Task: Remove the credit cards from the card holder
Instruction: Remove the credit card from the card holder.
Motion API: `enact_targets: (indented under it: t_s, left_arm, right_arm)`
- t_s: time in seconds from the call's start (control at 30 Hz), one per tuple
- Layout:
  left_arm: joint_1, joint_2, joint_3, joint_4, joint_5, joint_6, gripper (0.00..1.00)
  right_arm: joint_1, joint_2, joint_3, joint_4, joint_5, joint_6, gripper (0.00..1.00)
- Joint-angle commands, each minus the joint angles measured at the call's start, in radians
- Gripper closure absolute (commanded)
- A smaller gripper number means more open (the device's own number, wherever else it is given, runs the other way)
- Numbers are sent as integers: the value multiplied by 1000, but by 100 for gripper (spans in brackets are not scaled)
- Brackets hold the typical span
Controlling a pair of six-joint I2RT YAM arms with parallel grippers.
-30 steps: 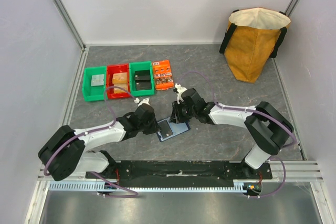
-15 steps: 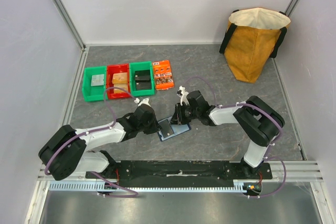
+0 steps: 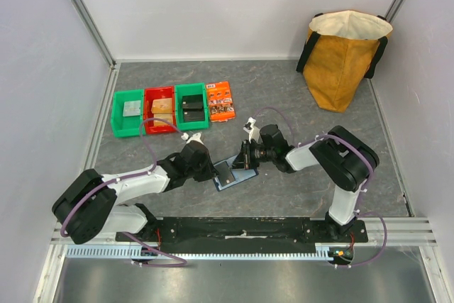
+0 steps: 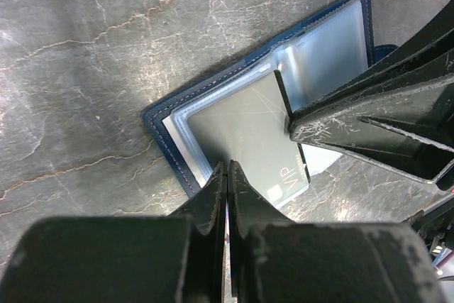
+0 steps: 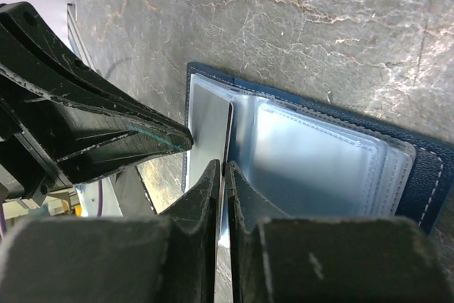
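The navy card holder (image 3: 245, 174) lies open on the table between both arms, its pale blue sleeves (image 5: 319, 161) facing up. A grey credit card (image 4: 248, 129) printed "VIP" sticks partway out of a sleeve. My right gripper (image 5: 223, 168) is shut on the card's edge, seen thin between its jaws. My left gripper (image 4: 227, 168) is shut, with its tips down on the holder's near sleeve beside the card. In the top view the left gripper (image 3: 211, 170) and the right gripper (image 3: 245, 158) meet over the holder. No tan-gold card shows.
Green (image 3: 128, 113), red (image 3: 160, 110) and green (image 3: 191, 106) bins stand in a row at the back left, with an orange printed packet (image 3: 220, 101) beside them. A tan bag (image 3: 345, 58) stands at the back right. White walls enclose the table.
The right arm has folded in, its elbow swinging left, and its gripper has come lower onto the card. The left arm and the holder have barely moved.
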Motion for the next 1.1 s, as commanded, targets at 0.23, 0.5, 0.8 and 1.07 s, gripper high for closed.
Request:
enact_targets:
  t_s: [0.23, 0.5, 0.8, 1.07]
  left_arm:
    - [8, 11, -23, -34, 2, -10, 98]
    - [34, 14, -35, -30, 17, -7, 98]
    - [39, -36, -22, -34, 57, 4, 92]
    - [37, -58, 24, 7, 121, -4, 82]
  right_arm:
    - [-15, 52, -14, 161, -92, 55, 97]
    - [-81, 52, -77, 249, -144, 90, 100]
    - [-86, 68, -88, 277, -143, 110, 100]
    - [-84, 98, -98, 321, -146, 135, 100]
